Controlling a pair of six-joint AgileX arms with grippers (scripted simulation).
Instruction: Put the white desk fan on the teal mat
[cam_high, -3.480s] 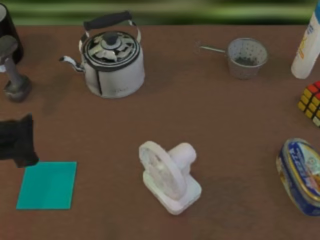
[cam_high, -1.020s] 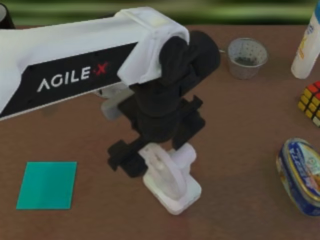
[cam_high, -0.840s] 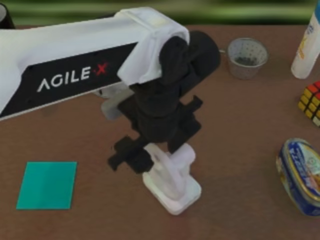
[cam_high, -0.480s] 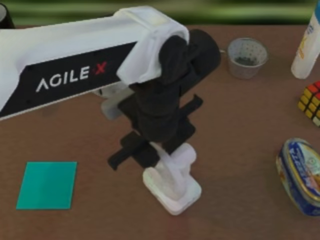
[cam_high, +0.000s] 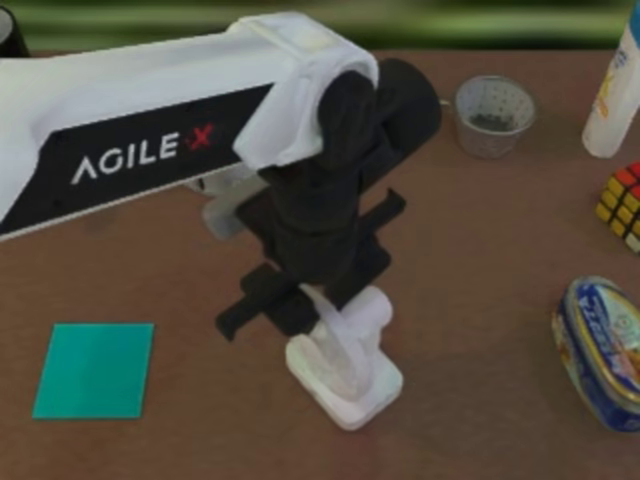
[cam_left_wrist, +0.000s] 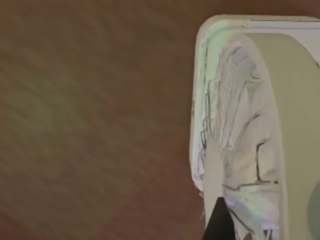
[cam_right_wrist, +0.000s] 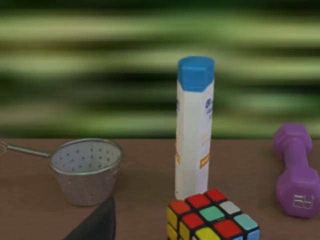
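Surface: brown wooden surface (cam_high: 480, 230) under a blurred green backdrop, with clutter along its upper and right edges.
Fan: the white desk fan (cam_high: 345, 365) stands low and centre in the top view, base flat on the surface, cage ring upright on edge and running from upper left to lower right.
Mat: the teal mat (cam_high: 94, 369) lies bare at lower left, well apart from the fan.
Left gripper: the left gripper (cam_high: 318, 308) sits right on top of the ring; the left wrist view shows the cage (cam_left_wrist: 240, 150) filling the right of the frame beside one dark fingertip (cam_left_wrist: 218, 222).
Fingers: seemingly clamped across the thin ring.
Key relation: the mat lies to the fan's left, on the left arm's own side.
Right arm: parked out of frame at right, one finger edge (cam_right_wrist: 95, 222) showing.
Change: since a second ago the fingers have hardly moved; fan unmoved.
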